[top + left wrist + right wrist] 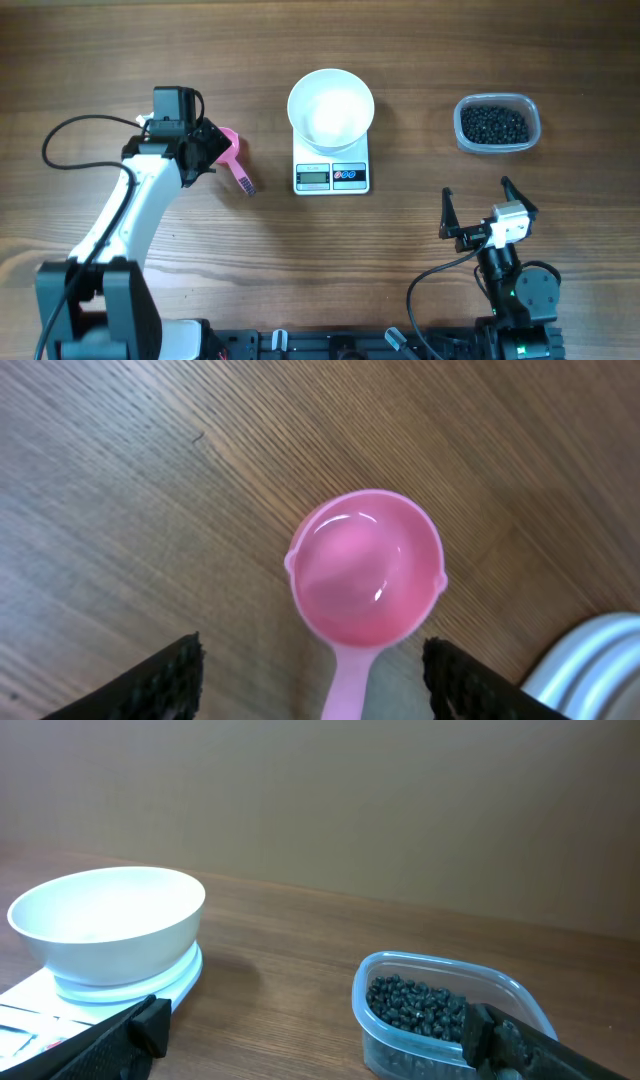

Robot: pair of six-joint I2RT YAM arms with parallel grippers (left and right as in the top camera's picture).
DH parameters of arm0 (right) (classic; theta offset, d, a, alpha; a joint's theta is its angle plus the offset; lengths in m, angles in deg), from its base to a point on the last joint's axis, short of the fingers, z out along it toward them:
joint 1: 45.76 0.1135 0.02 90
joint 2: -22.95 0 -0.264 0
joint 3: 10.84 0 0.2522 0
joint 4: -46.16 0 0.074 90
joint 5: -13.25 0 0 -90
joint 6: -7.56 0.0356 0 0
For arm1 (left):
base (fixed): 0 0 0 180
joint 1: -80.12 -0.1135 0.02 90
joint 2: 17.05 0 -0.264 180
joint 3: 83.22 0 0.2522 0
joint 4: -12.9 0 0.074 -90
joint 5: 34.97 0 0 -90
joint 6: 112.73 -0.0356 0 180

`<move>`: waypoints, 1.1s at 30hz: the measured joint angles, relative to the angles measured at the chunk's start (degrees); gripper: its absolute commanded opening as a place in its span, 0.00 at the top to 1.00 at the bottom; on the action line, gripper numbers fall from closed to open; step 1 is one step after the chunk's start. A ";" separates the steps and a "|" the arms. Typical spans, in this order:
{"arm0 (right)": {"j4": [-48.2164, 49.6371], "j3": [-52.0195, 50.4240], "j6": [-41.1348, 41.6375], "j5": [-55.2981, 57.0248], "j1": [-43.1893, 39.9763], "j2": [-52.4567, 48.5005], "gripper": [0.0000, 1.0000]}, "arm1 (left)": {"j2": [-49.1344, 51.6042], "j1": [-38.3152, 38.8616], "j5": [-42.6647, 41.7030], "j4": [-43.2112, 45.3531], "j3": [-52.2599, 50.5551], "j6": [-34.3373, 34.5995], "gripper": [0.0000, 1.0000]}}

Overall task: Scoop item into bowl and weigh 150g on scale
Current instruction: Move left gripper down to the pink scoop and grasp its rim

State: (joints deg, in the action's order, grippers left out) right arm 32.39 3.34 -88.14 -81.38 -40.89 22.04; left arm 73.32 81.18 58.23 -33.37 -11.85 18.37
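Note:
A pink scoop (366, 567) lies empty on the wooden table, cup up, its handle (345, 690) running toward the table's front. My left gripper (214, 152) is open and hovers above the scoop without touching it. The scoop (233, 150) sits left of the scale (331, 176), which carries the empty white bowl (331, 106). The black beads (494, 124) fill a clear tub (450, 1020) at the right. My right gripper (482, 204) hangs open near the table's front, below the tub, holding nothing. The bowl (110, 915) also shows in the right wrist view.
The scoop handle's dark ridged end (247, 185) points mostly toward the table's front. The left arm's black cable (70, 135) loops over the table's left side. A white curved edge (590, 665) shows at the left wrist view's lower right.

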 measured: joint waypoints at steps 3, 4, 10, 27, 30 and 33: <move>0.00 0.00 0.00 0.00 0.00 0.00 0.00 | 1.66 0.00 0.20 1.88 0.02 0.39 0.23; 0.00 0.00 0.00 0.00 0.00 0.00 0.00 | 2.03 0.00 0.22 2.27 0.02 0.44 0.23; 0.00 0.00 0.00 0.00 0.00 0.00 0.00 | 4.96 -0.04 0.42 4.83 0.02 0.90 0.28; 0.00 0.00 0.00 0.00 0.00 0.00 0.00 | 11.56 -0.70 0.37 10.82 0.02 1.49 0.55; 0.00 0.00 0.00 0.00 0.00 0.00 0.00 | 13.77 -0.70 0.04 10.95 0.02 1.86 0.77; 0.00 0.00 0.00 0.00 0.00 0.00 0.00 | 14.43 -0.70 -0.72 11.34 0.28 1.86 0.96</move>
State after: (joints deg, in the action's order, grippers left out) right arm 32.39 3.34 -88.14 -81.38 -40.89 22.04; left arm 87.74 80.48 57.51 -22.03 -11.57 20.23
